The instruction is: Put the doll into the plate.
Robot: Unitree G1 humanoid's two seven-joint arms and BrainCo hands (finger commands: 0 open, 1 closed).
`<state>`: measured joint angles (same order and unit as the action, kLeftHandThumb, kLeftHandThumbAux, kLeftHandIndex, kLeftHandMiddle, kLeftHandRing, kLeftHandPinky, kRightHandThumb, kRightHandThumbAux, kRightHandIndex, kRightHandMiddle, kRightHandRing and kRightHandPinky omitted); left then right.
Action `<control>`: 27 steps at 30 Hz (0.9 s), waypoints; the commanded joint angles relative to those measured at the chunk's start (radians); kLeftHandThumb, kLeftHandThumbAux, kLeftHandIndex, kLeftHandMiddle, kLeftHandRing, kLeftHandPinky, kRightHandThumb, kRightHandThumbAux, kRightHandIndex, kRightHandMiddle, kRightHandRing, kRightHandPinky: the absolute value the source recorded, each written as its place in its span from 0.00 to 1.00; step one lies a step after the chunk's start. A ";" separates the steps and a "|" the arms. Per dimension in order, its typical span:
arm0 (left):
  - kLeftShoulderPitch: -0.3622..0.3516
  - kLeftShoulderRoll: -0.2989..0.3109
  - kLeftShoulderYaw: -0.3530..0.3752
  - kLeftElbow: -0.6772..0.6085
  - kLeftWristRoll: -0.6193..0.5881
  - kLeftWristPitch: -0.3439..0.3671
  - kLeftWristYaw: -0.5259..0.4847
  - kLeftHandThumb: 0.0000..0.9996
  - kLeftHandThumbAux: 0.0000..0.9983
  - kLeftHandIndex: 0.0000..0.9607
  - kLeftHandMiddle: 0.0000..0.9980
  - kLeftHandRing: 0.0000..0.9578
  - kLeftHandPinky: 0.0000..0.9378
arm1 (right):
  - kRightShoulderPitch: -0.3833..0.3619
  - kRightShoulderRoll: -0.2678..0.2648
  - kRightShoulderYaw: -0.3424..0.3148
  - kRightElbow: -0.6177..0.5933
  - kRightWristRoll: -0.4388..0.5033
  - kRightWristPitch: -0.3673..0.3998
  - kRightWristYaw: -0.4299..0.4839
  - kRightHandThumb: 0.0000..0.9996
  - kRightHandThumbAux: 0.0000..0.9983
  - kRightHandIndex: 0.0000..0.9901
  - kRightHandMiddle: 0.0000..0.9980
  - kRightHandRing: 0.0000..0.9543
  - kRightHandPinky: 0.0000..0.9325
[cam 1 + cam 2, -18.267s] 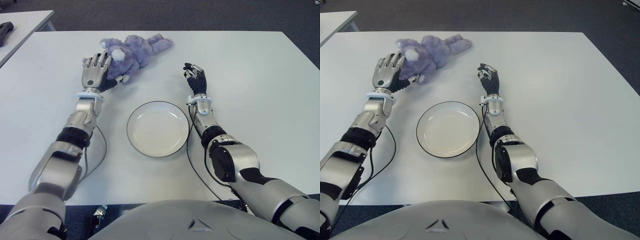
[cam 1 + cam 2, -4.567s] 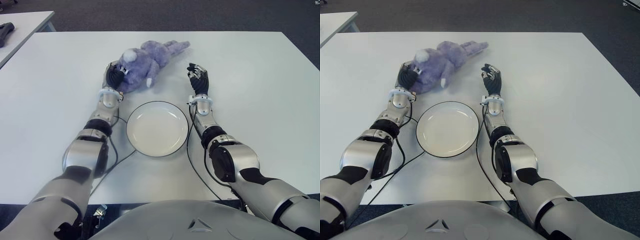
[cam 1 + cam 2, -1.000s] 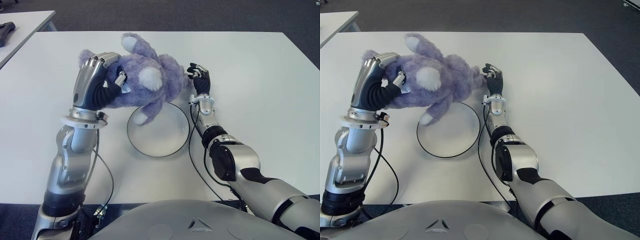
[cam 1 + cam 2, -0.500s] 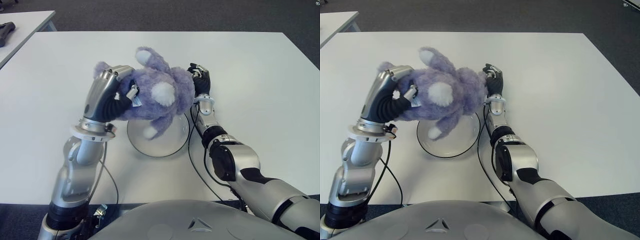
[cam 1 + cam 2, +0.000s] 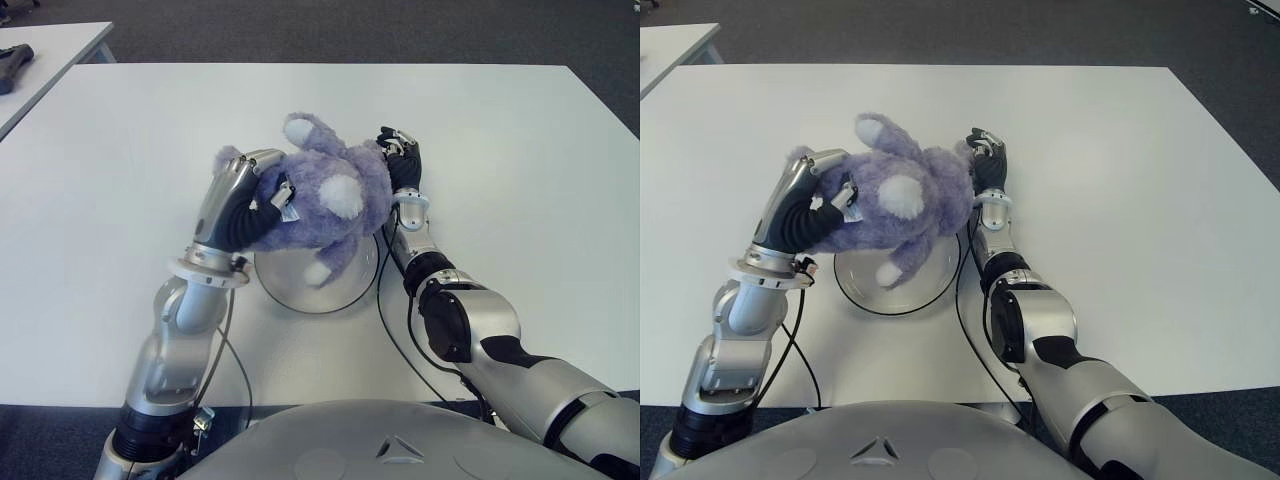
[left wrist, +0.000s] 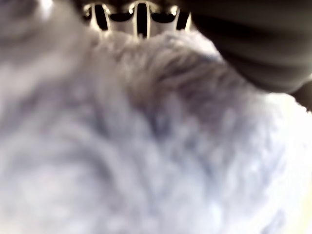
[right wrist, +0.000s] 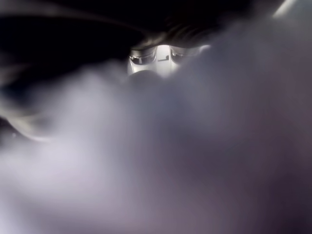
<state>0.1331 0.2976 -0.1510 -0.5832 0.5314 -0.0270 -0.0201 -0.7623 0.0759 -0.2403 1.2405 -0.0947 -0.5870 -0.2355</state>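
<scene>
Item one, the plate (image 5: 285,290): white with a dark rim, on the white counter (image 5: 520,180), and your landmark for everything below. Item two, the doll (image 5: 325,200): a purple plush animal with white patches, held in the air directly over the plate and covering most of it from your head cameras; one white-tipped limb (image 5: 322,271) hangs down over the plate's inside, though you cannot tell whether it touches the plate. Item three, the left robot hand (image 5: 240,200): raised above the plate's left rim, fingers wrapped around the doll's left end and gripping it; its wrist view is filled with plush fur. Item four, the right robot hand (image 5: 987,165): just beyond the plate's far right rim, beside the doll's right end; its fingers are partly curled, and its wrist view shows little more than fur. Item five, a second counter (image 5: 50,45): well apart, far left of the plate.
</scene>
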 commanded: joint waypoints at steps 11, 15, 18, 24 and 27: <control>-0.032 -0.078 -0.039 0.356 0.032 -0.077 0.162 0.74 0.70 0.46 0.84 0.88 0.91 | 0.200 0.117 -0.018 0.124 0.019 0.096 -0.002 1.00 0.70 0.45 0.24 0.39 0.51; -0.049 -0.092 -0.034 0.418 0.028 -0.087 0.197 0.74 0.70 0.46 0.84 0.88 0.91 | 0.202 0.117 -0.021 0.124 0.021 0.097 0.004 1.00 0.70 0.45 0.24 0.39 0.51; -0.056 -0.105 -0.028 0.451 0.016 -0.083 0.216 0.74 0.70 0.46 0.84 0.88 0.91 | 0.203 0.115 -0.021 0.124 0.019 0.099 0.004 1.00 0.70 0.45 0.24 0.38 0.51; -0.063 -0.122 -0.016 0.576 -0.019 -0.114 0.256 0.74 0.69 0.46 0.84 0.89 0.92 | 0.204 0.114 -0.019 0.123 0.017 0.097 0.005 1.00 0.70 0.45 0.24 0.38 0.52; -0.065 -0.128 -0.016 0.620 -0.021 -0.136 0.280 0.74 0.69 0.46 0.85 0.90 0.91 | 0.204 0.115 -0.018 0.123 0.016 0.096 0.005 1.00 0.70 0.45 0.24 0.38 0.52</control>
<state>0.0558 0.1881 -0.1439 -0.0989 0.5106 -0.1681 0.2505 -0.7621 0.0759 -0.2542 1.2407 -0.0926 -0.5870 -0.2370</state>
